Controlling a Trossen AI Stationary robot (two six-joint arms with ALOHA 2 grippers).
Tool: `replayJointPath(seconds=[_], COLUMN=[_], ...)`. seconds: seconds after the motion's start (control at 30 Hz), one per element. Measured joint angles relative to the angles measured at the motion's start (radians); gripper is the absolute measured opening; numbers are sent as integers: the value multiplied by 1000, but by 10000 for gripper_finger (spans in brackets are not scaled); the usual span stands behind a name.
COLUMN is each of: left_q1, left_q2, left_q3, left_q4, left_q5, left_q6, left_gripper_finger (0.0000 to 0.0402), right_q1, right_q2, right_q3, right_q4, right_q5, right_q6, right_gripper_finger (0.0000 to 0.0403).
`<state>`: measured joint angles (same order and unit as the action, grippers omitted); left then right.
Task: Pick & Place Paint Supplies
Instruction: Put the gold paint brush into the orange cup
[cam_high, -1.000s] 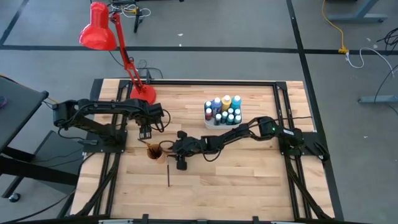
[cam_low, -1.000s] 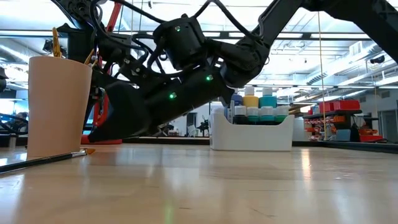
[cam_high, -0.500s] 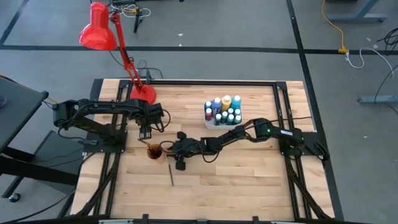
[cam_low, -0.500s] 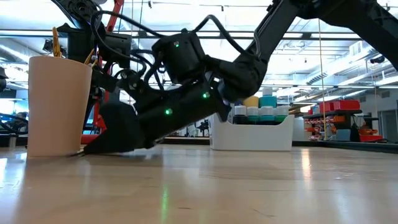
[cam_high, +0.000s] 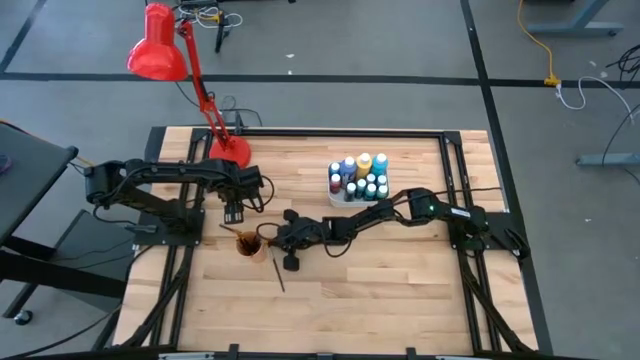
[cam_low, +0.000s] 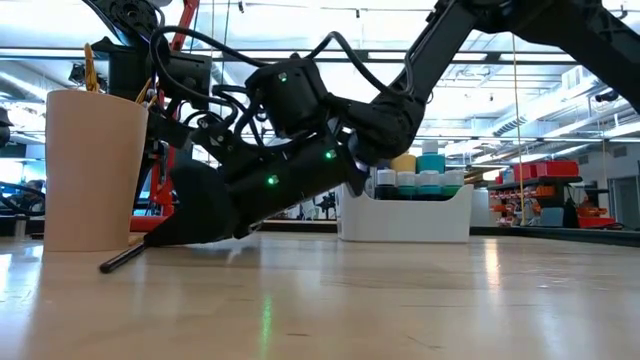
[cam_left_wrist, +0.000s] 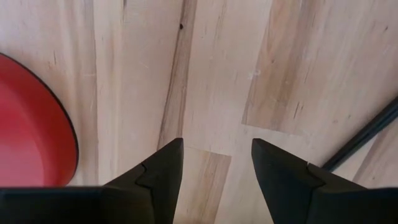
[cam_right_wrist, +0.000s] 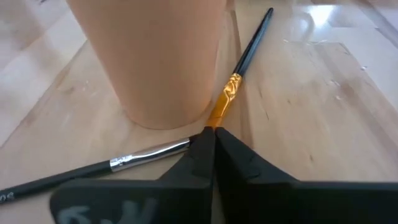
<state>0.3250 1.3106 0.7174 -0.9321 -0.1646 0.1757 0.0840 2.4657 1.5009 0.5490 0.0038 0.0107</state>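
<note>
Two dark-handled paintbrushes lie on the table by the orange cup. One has a gold ferrule, the other a silver ferrule; the silver one's handle points toward the near edge. My right gripper is low beside the cup, slanting down from the right, shut at the gold brush's head. More brushes stand in the cup. Paint bottles stand in the white tray. My left gripper hangs open over bare wood, pointing down. My right gripper is shut on the gold-ferruled brush at its bristle end; the bristles are hidden between the fingertips. The fingers come slanting down from the table's right, roughly along the brush. The brush lies on the table beside the cup. The silver brush's head lies against one finger's side.
A red lamp's base stands at the far left, just beyond my left gripper. The tray of bottles sits behind my right arm. Bare wood stretches along the near half of the table.
My right gripper has sunk a little toward the table beside the cup and shut. The silver-ferruled brush has turned about on the table: its handle's free end swung toward the table's right edge, while its head stayed by the fingers.
</note>
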Motion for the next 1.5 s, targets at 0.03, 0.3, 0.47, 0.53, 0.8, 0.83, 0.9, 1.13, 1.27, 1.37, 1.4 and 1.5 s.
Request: replayJointPath(seconds=[0.03,0.3,0.47,0.53,0.8,0.83,0.9,1.13,1.27,1.37,1.4,1.5], left_q1=[0,0,0,0,0,0,0,0,-5,-30,-45,-94], left_q2=[0,0,0,0,0,-2,-8,-9,-10,-11,-11,-10], left_q3=[0,0,0,0,9,15,42,251,402,462,466,466], left_q4=[0,0,0,1,7,8,0,-41,-18,100,157,284], left_q5=[0,0,-1,-14,-146,-153,-161,-161,-129,7,60,214], left_q6=[0,0,-1,-4,-68,-78,-89,-92,-171,-159,-139,-123], left_gripper_finger=[199,199,199,199,199,199,199,199,199,199,199,199], right_q1=[1,6,13,20,57,63,74,129,156,170,173,174], right_q2=[0,-83,-213,-273,-492,-516,-567,-694,-722,-722,-723,-723], right_q3=[1,-1,-4,-2,-3,-3,-3,-3,-2,-3,-3,-3], right_q4=[-8,-224,-469,-593,-970,-1019,-1096,-1305,-1335,-1339,-1337,-1338], right_q5=[6,64,151,220,416,422,424,415,428,477,484,485], right_q6=[0,-20,-85,-110,-158,-159,-160,-238,-305,-335,-340,-335], right_gripper_finger=[11,4,2,1,1,1,1,0,0,0,0,0])
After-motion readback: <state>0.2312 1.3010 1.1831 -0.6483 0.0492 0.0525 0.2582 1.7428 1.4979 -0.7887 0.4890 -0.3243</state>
